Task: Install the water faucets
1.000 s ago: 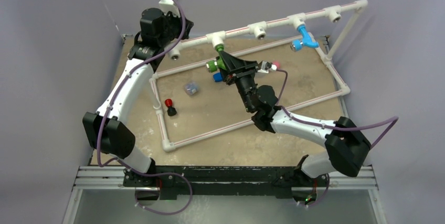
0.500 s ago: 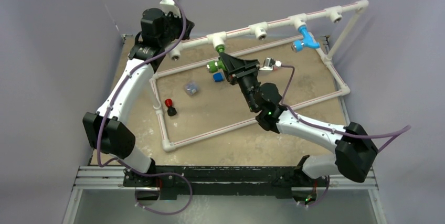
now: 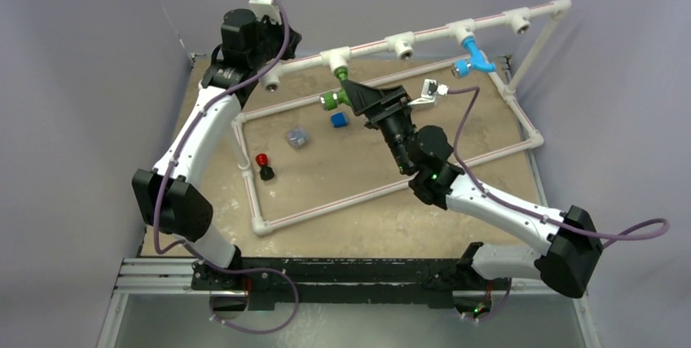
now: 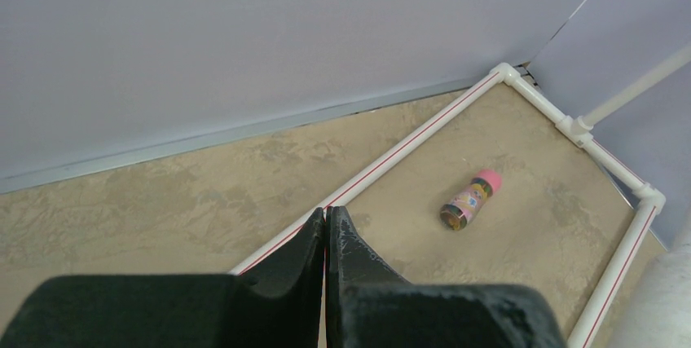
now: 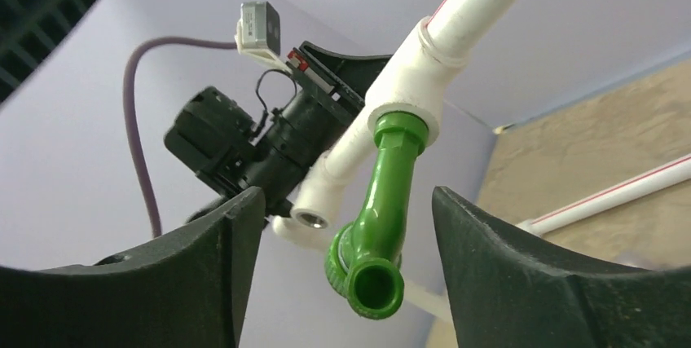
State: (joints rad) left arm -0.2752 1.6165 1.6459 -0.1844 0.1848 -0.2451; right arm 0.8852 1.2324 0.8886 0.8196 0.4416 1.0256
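A green water faucet (image 5: 383, 201) hangs by its threaded end in a white T-fitting (image 5: 407, 79) of the raised pipe, its spout mouth turned toward the camera. My right gripper (image 5: 346, 197) is open, one finger on each side of the faucet, neither touching it. From above, the green faucet (image 3: 334, 97) sits just left of the right gripper (image 3: 349, 94). A light blue water faucet (image 3: 475, 59) hangs from another T-fitting (image 3: 466, 32) further right. My left gripper (image 4: 326, 211) is shut on nothing, high at the back left (image 3: 287, 41).
A white pipe frame (image 3: 326, 201) lies on the tan tabletop. Inside it are a blue cube (image 3: 339, 120), a small clear-blue piece (image 3: 297, 137) and a red-topped black part (image 3: 263, 165). A pink-capped brown bottle (image 4: 468, 200) lies near the back pipe.
The right gripper's jaws have opened off the green faucet, which stays in its fitting. The right arm's elbow has swung out to the right. The left arm has barely moved.
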